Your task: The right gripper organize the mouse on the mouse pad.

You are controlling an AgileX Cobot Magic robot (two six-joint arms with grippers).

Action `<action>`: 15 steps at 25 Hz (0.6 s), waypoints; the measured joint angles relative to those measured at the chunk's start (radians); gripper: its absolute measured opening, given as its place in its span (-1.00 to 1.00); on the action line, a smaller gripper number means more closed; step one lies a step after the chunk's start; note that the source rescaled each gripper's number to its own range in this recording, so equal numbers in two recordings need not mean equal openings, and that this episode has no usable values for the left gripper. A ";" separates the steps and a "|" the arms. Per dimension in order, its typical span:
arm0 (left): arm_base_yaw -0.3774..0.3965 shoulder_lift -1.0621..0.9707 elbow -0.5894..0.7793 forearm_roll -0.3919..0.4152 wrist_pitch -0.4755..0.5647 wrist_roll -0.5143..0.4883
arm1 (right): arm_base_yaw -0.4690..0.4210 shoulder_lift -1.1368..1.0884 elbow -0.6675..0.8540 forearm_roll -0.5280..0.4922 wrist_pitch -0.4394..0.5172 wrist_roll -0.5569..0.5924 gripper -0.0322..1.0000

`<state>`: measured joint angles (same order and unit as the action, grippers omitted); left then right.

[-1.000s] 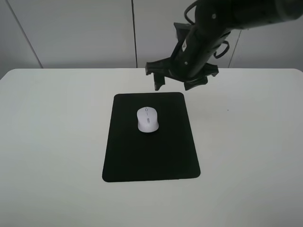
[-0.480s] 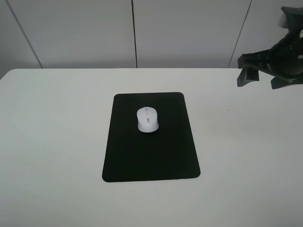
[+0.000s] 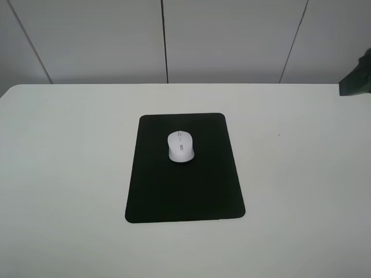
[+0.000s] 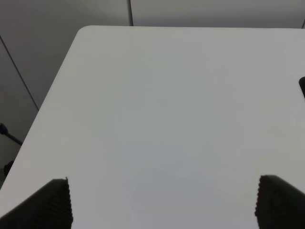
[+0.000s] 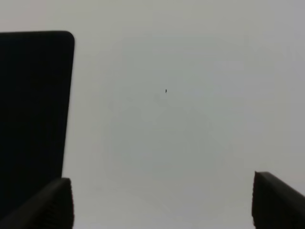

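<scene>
The white mouse (image 3: 180,146) lies on the upper middle of the black mouse pad (image 3: 184,168), which is flat at the table's centre. Only a dark bit of my right gripper (image 3: 357,83) shows, at the far right edge of the exterior view, well away from the mouse. In the right wrist view the right gripper (image 5: 162,202) is open and empty over bare table, with a corner of the pad (image 5: 33,109) beside it. The mouse is out of that view. My left gripper (image 4: 164,202) is open and empty over bare table.
The white table (image 3: 69,174) ends at its back edge against pale wall panels (image 3: 232,40). Its rounded corner (image 4: 83,31) shows in the left wrist view, with a drop beyond the side edge.
My right gripper has drawn away from above the pad's back edge to the right, until it is almost out of the exterior view. The mouse and the pad have not moved.
</scene>
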<state>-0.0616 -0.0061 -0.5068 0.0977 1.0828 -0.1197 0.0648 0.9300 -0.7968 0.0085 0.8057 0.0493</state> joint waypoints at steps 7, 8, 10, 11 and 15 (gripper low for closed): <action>0.000 0.000 0.000 0.000 0.000 0.000 | 0.000 -0.357 0.105 0.050 0.041 -0.096 0.27; 0.000 0.000 0.000 0.000 0.000 0.000 | 0.000 -0.408 0.109 0.057 0.055 -0.108 0.27; 0.000 0.000 0.000 0.000 0.000 0.000 | 0.000 -0.485 0.112 0.063 0.089 -0.118 0.27; 0.000 0.000 0.000 0.000 0.000 0.000 | 0.000 -0.520 0.117 0.066 0.102 -0.118 0.27; 0.000 0.000 0.000 0.000 0.000 0.000 | 0.013 -0.636 0.175 0.069 0.128 -0.118 0.27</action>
<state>-0.0616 -0.0061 -0.5068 0.0977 1.0828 -0.1197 0.0775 0.2938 -0.6222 0.0780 0.9341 -0.0688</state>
